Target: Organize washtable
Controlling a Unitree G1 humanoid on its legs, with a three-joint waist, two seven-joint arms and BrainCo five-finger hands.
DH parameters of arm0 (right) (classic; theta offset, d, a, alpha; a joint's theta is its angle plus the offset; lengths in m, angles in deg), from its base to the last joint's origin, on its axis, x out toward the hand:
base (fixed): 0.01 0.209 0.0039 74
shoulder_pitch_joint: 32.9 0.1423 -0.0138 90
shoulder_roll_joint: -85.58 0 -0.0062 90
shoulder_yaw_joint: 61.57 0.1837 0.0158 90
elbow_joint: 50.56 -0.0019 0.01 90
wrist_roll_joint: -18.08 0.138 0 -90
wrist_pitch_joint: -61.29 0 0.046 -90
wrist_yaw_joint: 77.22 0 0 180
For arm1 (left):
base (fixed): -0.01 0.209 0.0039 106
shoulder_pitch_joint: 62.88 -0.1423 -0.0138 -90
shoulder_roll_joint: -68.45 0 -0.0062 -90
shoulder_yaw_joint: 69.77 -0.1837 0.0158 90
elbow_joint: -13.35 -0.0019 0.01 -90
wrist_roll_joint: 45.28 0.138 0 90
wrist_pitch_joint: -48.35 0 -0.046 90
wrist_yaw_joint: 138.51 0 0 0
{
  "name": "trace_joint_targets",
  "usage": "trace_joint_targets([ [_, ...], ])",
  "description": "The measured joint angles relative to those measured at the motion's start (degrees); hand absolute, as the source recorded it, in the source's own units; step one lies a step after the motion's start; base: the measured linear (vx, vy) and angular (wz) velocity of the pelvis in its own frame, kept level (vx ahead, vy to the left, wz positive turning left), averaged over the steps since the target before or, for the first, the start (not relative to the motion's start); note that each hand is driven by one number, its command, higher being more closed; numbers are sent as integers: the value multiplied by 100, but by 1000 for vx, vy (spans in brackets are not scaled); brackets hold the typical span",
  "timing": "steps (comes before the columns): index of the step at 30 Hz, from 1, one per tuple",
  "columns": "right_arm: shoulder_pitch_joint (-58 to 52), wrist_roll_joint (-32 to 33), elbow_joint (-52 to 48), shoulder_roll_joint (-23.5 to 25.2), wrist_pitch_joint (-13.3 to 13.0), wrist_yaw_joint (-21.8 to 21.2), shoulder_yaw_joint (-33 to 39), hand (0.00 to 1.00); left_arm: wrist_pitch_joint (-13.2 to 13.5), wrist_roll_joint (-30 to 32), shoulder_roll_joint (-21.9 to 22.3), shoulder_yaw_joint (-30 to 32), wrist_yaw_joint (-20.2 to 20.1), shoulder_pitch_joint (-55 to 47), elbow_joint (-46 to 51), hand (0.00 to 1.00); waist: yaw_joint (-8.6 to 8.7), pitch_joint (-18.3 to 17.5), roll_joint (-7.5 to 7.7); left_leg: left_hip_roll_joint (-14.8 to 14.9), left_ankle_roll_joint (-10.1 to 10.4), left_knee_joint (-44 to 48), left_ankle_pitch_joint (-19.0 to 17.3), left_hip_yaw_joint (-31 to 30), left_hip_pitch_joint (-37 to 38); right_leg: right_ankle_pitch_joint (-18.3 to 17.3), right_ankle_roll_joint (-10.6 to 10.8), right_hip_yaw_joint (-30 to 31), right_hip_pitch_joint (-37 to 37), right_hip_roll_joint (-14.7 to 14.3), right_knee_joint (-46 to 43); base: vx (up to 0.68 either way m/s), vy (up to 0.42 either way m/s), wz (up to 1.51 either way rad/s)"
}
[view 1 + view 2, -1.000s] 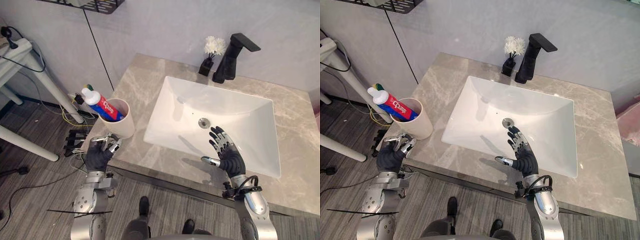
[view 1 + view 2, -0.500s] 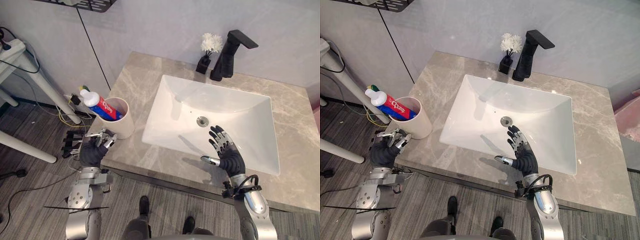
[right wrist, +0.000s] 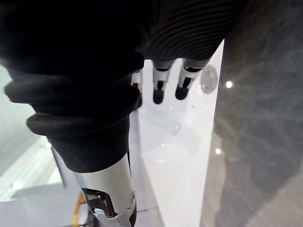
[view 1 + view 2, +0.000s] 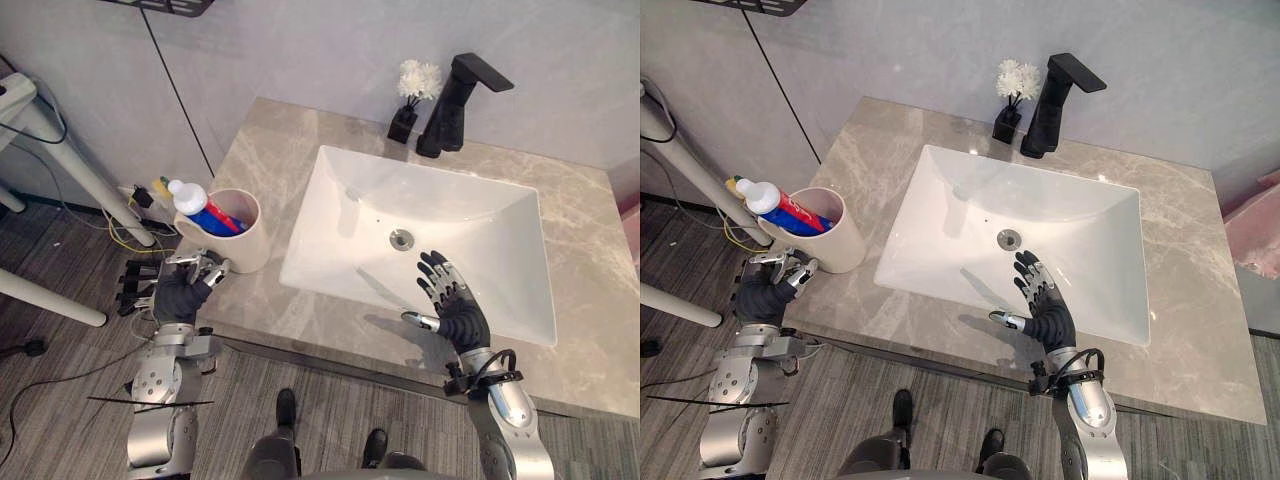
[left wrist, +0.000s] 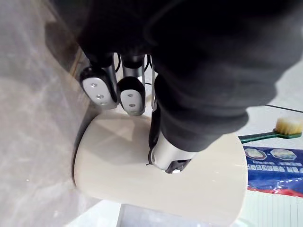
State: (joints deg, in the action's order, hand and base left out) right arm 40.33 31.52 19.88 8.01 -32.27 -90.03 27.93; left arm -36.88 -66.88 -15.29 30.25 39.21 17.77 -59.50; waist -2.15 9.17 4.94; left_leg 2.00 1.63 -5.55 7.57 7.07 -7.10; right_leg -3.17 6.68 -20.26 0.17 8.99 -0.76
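The cream cup [image 4: 247, 257] stands upright at the front left corner of the marble desk [image 4: 262, 160], just left of the white sink [image 4: 480, 235]. A toothpaste tube [image 4: 205, 210] leans out of it, white cap up and toward the desk's left edge, and a green-handled toothbrush [image 5: 284, 126] pokes out beside the tube. The left robot hand [image 4: 183, 295] hangs off the desk's front left corner, just in front of the cup, its fingers [image 5: 97, 87] loosely bent and holding nothing, the tips close to the cup's wall. The right robot hand [image 4: 458, 315] hovers over the sink's front rim, spread wide and empty, palm down. At the back of the desk a black faucet [image 4: 455, 105] rises behind the sink, with a small black vase of white flowers [image 4: 412, 92] just to its left.
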Motion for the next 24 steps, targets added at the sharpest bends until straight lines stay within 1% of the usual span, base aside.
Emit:
trace_joint_targets([
  [4,-3,2,0,-1,0,-1,-14,0,-11,1,-5,-130,4,230,-35,100,33,0,1,-3,-3,0,-3,16,0,11,1,11,7,5,0,0,0,0],
  [7,11,5,0,-3,0,1,-55,0,-11,-1,-8,-163,29,347,-164,100,125,1,3,-1,-3,0,-3,32,0,21,-3,22,15,5,1,-2,3,-2],
  [8,6,6,-3,-3,-3,2,-72,0,-12,-3,-9,-214,117,402,-206,100,128,2,3,2,-9,0,-10,62,0,30,-11,43,24,5,13,-6,13,-9],
  [12,24,8,-24,-39,-2,10,-129,0,-11,-17,-11,-383,243,496,-212,100,130,3,3,5,3,-2,-65,135,-17,71,-31,169,108,5,33,0,19,-15],
  [20,2,15,-93,-39,-7,21,-179,0,7,-19,-17,-386,384,849,-390,100,143,76,90,2,-5,-1,-59,169,-32,80,-22,176,124,8,53,1,3,-1],
  [24,5,19,-127,-39,-20,24,-179,0,6,0,-19,-376,507,959,-395,100,142,77,93,1,-14,-1,-53,172,-91,88,-15,175,179,7,63,8,2,0],
])
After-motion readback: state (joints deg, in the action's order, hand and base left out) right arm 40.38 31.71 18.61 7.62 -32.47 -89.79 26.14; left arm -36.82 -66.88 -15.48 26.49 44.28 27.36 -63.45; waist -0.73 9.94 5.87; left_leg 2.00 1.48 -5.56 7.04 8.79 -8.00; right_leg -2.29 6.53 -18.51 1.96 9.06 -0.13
